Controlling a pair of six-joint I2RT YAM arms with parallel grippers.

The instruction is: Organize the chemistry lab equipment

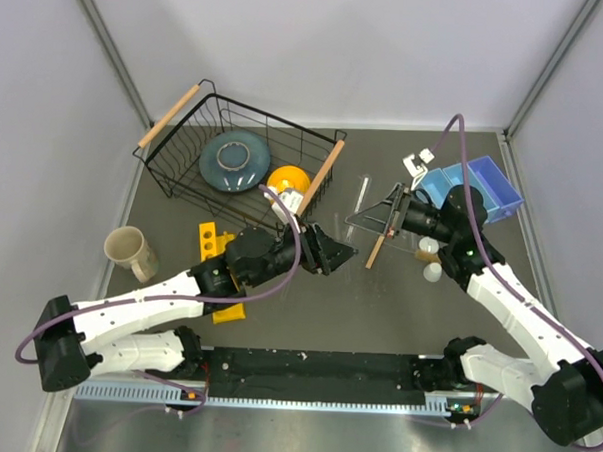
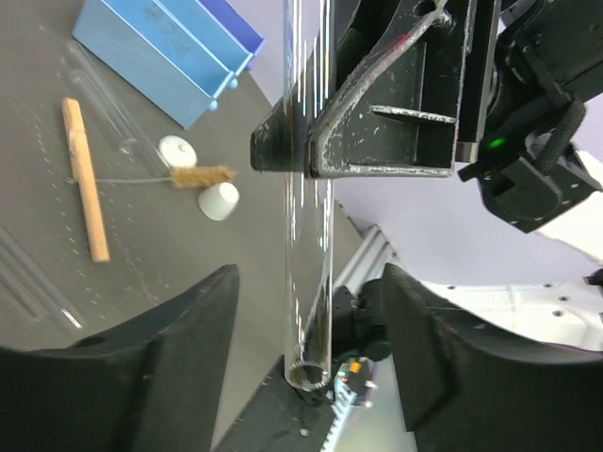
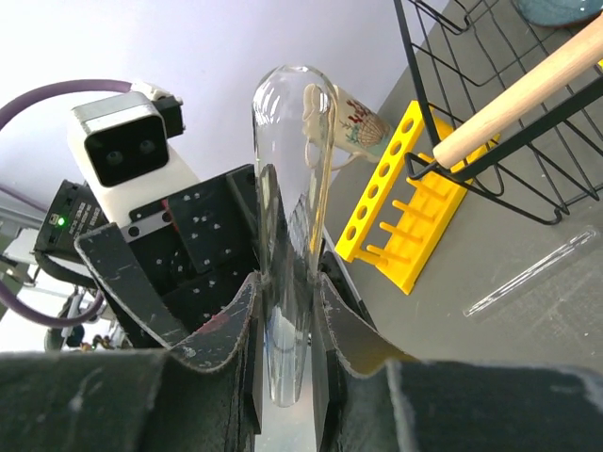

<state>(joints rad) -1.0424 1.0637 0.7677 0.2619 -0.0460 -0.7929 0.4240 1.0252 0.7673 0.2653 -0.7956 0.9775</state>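
Note:
My right gripper (image 3: 287, 294) is shut on a clear glass test tube (image 3: 290, 188), rounded end up in the right wrist view. In the left wrist view the same tube (image 2: 306, 282) hangs between my left gripper's (image 2: 311, 353) open jaws, with a gap on each side. In the top view the grippers meet at mid-table, left (image 1: 332, 252) and right (image 1: 377, 217). The wooden stick (image 2: 85, 179), brown brush (image 2: 203, 176) and two white round pieces (image 2: 176, 151) (image 2: 219, 201) lie on the table.
A black wire basket (image 1: 184, 171) holds a blue-grey plate (image 1: 234, 161) and a yellow dome (image 1: 289, 178). A yellow tube rack (image 3: 415, 207) lies near the left arm. There is a blue tray (image 1: 478, 189) at the right, a mug (image 1: 130, 251) at the left, and a spare glass tube (image 3: 532, 273) on the table.

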